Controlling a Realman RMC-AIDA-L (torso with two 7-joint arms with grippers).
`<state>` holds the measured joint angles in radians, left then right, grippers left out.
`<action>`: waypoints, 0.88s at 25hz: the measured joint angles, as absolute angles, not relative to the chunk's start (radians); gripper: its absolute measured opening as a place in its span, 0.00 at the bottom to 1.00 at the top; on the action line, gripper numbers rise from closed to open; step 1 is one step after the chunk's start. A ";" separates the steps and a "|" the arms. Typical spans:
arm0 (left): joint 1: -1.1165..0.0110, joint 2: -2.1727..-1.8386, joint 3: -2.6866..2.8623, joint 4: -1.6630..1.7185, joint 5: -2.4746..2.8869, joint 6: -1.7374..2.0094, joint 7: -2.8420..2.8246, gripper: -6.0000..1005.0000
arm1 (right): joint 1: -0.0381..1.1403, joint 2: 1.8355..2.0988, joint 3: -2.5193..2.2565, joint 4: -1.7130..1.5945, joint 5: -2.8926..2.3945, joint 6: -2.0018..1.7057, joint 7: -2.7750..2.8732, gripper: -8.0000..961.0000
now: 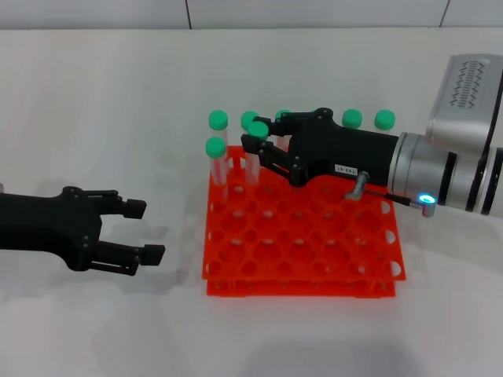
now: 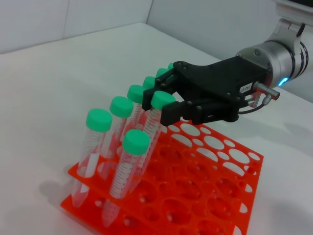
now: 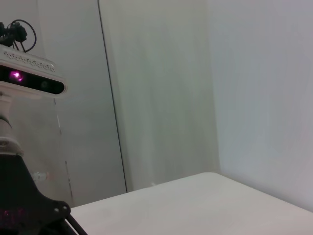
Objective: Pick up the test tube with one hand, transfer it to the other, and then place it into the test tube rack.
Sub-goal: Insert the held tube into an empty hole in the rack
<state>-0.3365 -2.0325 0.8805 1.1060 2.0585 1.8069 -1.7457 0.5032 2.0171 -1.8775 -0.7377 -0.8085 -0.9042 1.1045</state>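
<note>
Tube [image 1: 258, 149] stands near-upright over the rack's [image 1: 302, 259] upper-left holes, clenched below its cap by the right gripper [image 1: 253, 136]; left gripper [image 1: 143, 230] hangs released at frame left.

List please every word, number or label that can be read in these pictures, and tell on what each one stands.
White label on the right hand: printed characters, too small to read in the head view and in the left wrist view.
Test tubes in the test tube rack: fine graduation marks on the walls, no readable numbers.
Left hand: no text visible.
Nothing else carries text.
</note>
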 joint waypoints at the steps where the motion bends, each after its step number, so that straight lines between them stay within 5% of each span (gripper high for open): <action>1: -0.337 -2.032 0.881 1.106 2.059 1.807 -1.746 0.88 | 0.503 2.017 -1.878 -0.738 -0.808 -0.905 1.105 0.28; 22: -0.344 -2.030 0.880 1.096 2.058 1.800 -1.747 0.88 | 0.524 2.015 -1.875 -0.708 -0.810 -0.912 1.111 0.30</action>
